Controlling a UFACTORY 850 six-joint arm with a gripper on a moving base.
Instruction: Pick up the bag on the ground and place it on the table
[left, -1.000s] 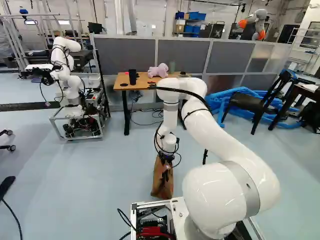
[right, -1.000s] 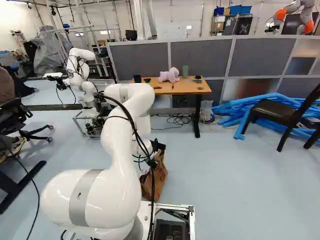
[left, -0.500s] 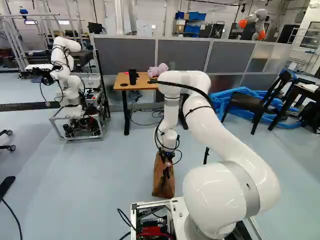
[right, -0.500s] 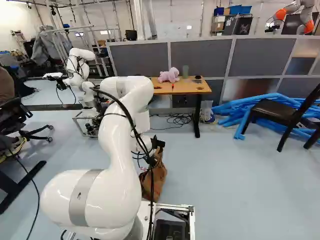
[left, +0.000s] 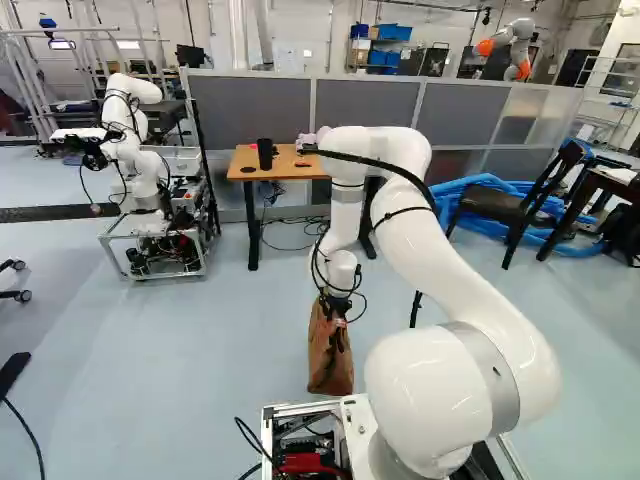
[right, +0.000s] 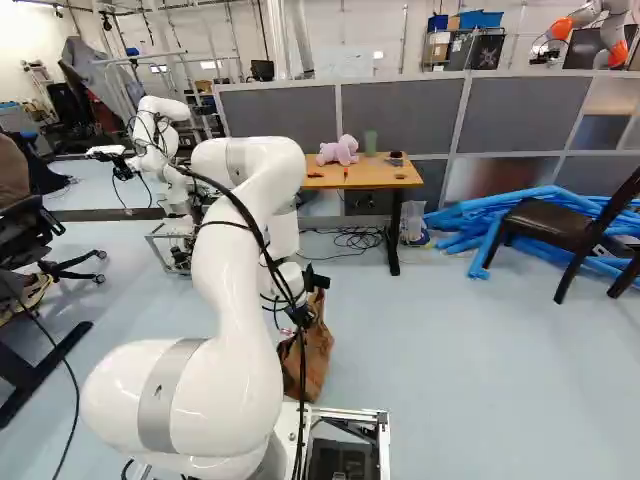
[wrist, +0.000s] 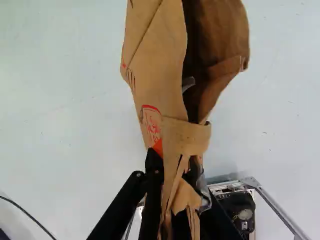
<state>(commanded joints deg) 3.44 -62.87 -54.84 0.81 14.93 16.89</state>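
Bag (left: 326, 366), brown, one: top pinched in the claw (wrist: 176, 162), below and well short of the counter (right: 372, 177); grasp done, carrying and placing outstanding.

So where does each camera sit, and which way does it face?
Left base view: on the base, behind and left of the arm, looking ahead, slightly down; arm right of middle.
Right base view: behind and right, facing likewise; arm left of middle.
Wrist view: on the wrist, along the claw at the bag; both fingers show.
Base views share table and bag.
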